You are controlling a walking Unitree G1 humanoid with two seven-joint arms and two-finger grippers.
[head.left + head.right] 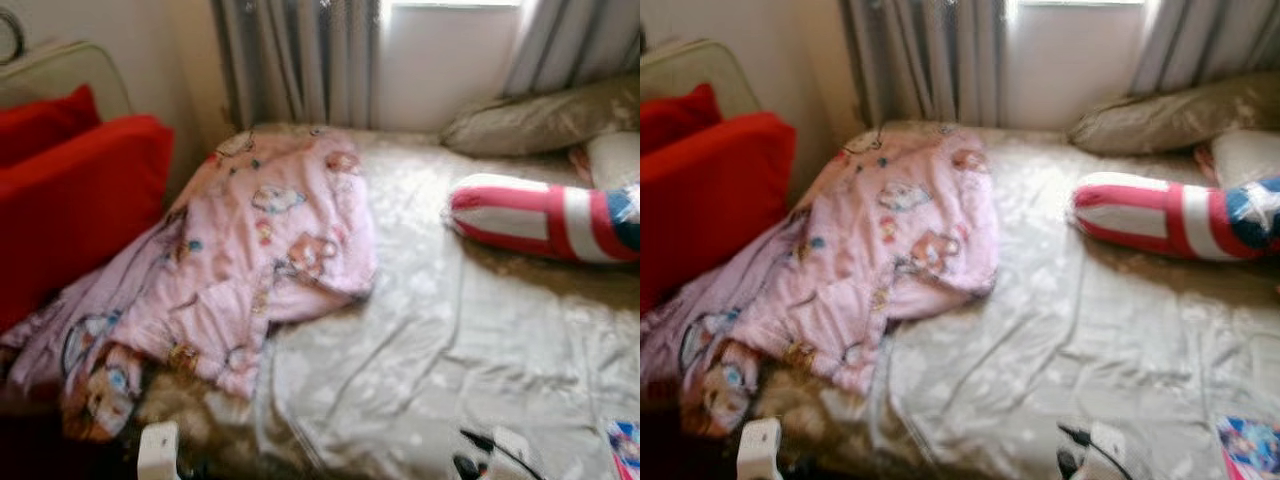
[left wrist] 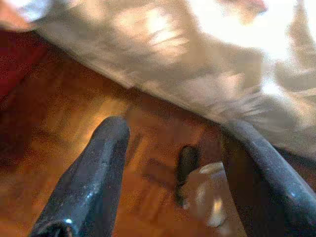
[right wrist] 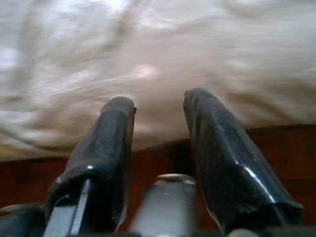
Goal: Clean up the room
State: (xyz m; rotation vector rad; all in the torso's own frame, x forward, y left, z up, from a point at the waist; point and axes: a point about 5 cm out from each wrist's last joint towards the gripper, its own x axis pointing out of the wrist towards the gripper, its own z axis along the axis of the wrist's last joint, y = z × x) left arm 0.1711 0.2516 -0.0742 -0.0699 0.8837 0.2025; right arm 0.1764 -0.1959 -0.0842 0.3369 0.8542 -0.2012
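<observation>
We see a pink cartoon-print blanket (image 1: 250, 260) crumpled across the bed's (image 1: 450, 340) left side, its lower end spilling toward the red cushions (image 1: 70, 200). A striped pillow (image 1: 540, 220) lies at the right. Both the left gripper (image 2: 182, 143) and right gripper (image 3: 158, 113) hang with jaws released, empty; a blurred dark object, perhaps a shoe, lies on the wooden floor (image 2: 59, 148).

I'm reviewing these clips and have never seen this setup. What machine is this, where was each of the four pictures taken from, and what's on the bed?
This is a robot with two arms. The two wide pictures come from its head camera, looking down at a bed. On it lie a crumpled pink cartoon blanket, a red-and-white striped cushion and a beige pillow; red cushions sit to the left. The other two pictures come from wrist cameras. The left gripper and right gripper are open, holding nothing, near the bed's edge above a wooden floor.
</observation>
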